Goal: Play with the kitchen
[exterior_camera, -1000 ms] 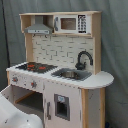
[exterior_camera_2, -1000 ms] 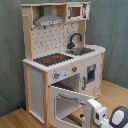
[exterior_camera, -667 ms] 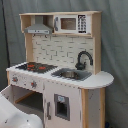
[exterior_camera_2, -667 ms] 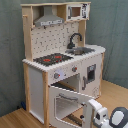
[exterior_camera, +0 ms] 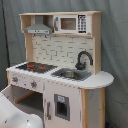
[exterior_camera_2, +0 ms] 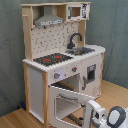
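Arm: we note our white arm (exterior_camera: 15, 112) low at the first exterior view's lower left corner.
Wrist: white housing (exterior_camera_2: 106, 115) at the second exterior view's lower right.
Jaws: state not discernible.

Grey-green fabric backdrop (exterior_camera: 114, 45) hanging in soft vertical folds behind the scene in both exterior views, light wooden floor (exterior_camera_2: 116, 92) in the second exterior view, meeting the backdrop at its base

White and pale wood are shown on the kitchen (exterior_camera: 60, 75), black with red rings on its stovetop (exterior_camera_2: 52, 59), black on its faucet (exterior_camera: 83, 59).
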`<move>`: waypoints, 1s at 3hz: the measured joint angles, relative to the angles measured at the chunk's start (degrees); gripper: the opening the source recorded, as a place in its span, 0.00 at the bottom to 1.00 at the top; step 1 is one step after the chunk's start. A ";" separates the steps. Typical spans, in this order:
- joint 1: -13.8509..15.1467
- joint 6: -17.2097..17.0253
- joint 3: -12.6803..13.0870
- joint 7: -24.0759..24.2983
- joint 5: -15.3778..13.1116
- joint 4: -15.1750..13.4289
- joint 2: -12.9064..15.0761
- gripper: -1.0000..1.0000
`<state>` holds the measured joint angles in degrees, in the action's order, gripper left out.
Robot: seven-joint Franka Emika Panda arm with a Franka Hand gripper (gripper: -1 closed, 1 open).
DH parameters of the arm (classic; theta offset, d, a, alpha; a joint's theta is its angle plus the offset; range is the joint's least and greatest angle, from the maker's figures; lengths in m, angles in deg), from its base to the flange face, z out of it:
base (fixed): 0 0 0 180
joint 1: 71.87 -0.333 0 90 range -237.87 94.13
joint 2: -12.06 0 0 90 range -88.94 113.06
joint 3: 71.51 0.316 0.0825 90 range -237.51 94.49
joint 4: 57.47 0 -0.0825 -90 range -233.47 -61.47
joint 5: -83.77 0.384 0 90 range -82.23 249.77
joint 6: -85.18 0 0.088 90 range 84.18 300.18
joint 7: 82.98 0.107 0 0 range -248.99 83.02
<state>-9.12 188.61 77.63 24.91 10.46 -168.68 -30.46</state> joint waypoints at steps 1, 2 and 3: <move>0.46 0.51 0.00 4.72 0.09 -3.42 0.10 1.00; 0.61 0.44 -0.49 8.73 0.77 -7.63 1.10 1.00; 0.74 0.44 -2.97 10.26 0.77 -12.05 3.92 1.00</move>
<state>-8.38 189.06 74.66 35.17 11.23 -180.73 -26.54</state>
